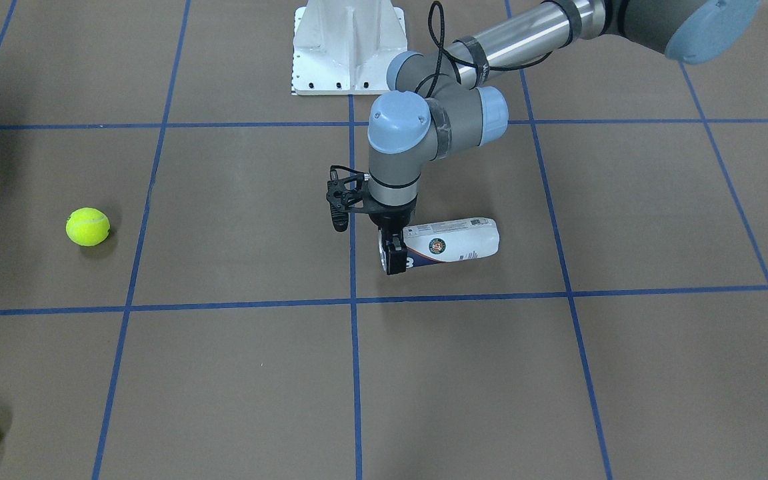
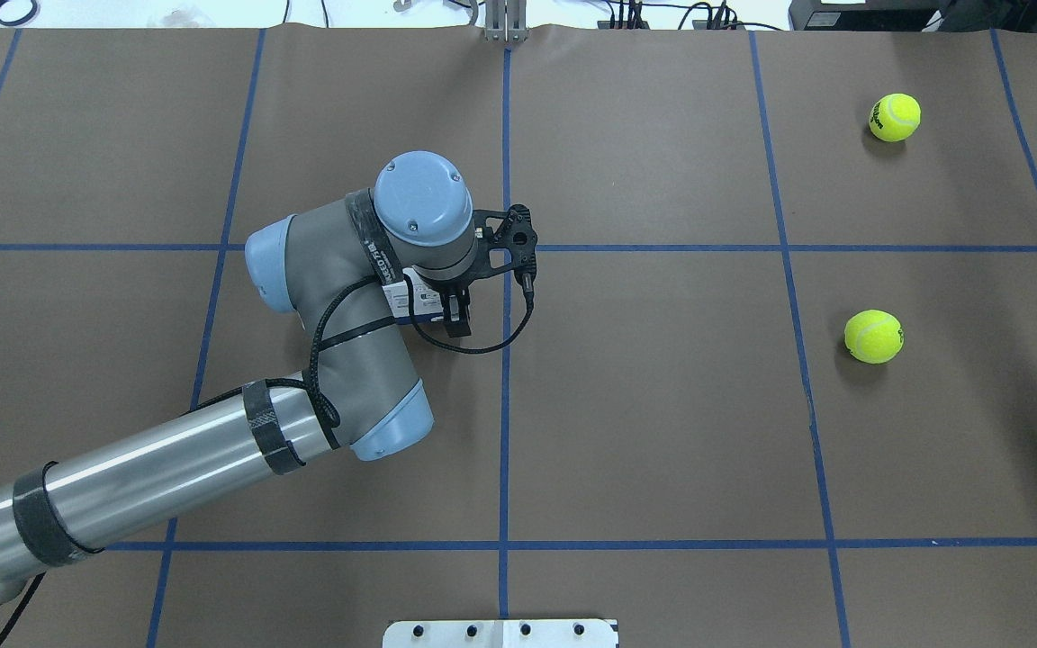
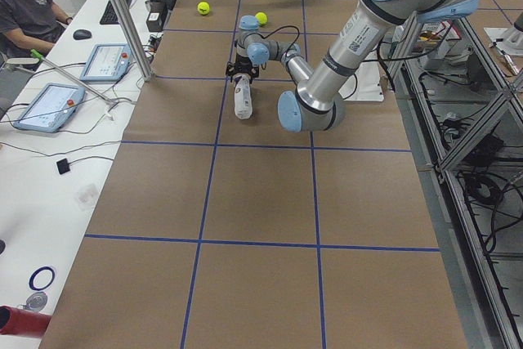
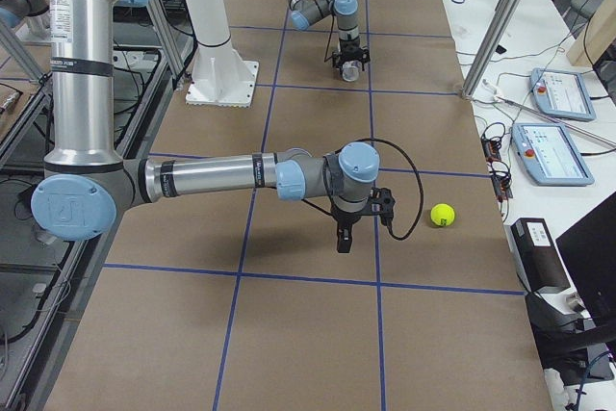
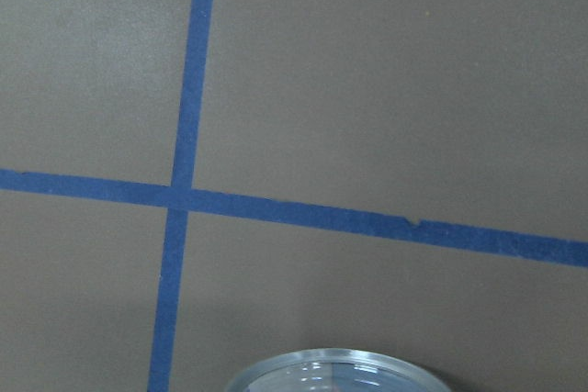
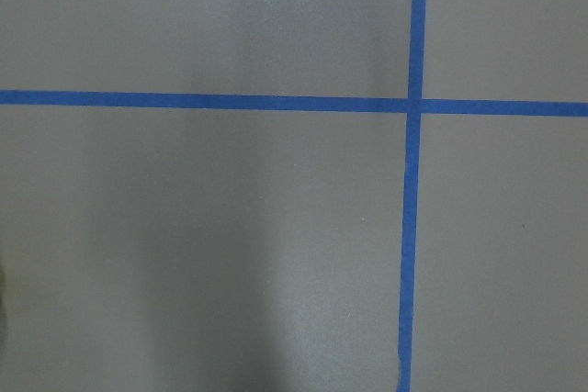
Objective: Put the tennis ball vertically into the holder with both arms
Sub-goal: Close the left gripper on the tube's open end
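The holder [image 1: 454, 245], a clear can with a white and navy label, lies on its side near the table's middle. My left gripper [image 1: 392, 261] points down and straddles it close to its silver rim [image 5: 331, 366], with a black finger [image 1: 395, 257] against its side. In the overhead view my left wrist hides most of the holder [image 2: 418, 301]. Two yellow tennis balls [image 2: 874, 336] [image 2: 895, 117] lie far off on my right side. My right gripper [image 4: 343, 241] hangs above the table near one ball [image 4: 442, 214]. I cannot tell whether it is open or shut.
The white pedestal base [image 1: 347, 47] stands at the robot's edge of the table. Blue tape lines [image 2: 505, 405] cross the brown table. Operators' tablets [image 3: 49, 108] and cables lie on the side bench beyond the far edge.
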Motion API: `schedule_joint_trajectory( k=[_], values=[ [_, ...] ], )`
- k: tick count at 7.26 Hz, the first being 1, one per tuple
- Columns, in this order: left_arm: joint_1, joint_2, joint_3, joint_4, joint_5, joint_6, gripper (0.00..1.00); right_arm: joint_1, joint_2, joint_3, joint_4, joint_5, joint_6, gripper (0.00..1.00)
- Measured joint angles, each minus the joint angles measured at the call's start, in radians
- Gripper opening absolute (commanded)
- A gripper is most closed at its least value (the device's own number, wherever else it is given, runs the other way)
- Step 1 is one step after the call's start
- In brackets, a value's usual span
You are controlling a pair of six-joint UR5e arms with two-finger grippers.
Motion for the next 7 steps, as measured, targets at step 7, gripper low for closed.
schedule_joint_trajectory(
  k=[7],
  values=[
    [-0.014,0.0,0.024,-0.065,0.001,0.005,0.75,-0.002,0.001,0.0,0.0,0.0,0.001,0.99]
  ],
)
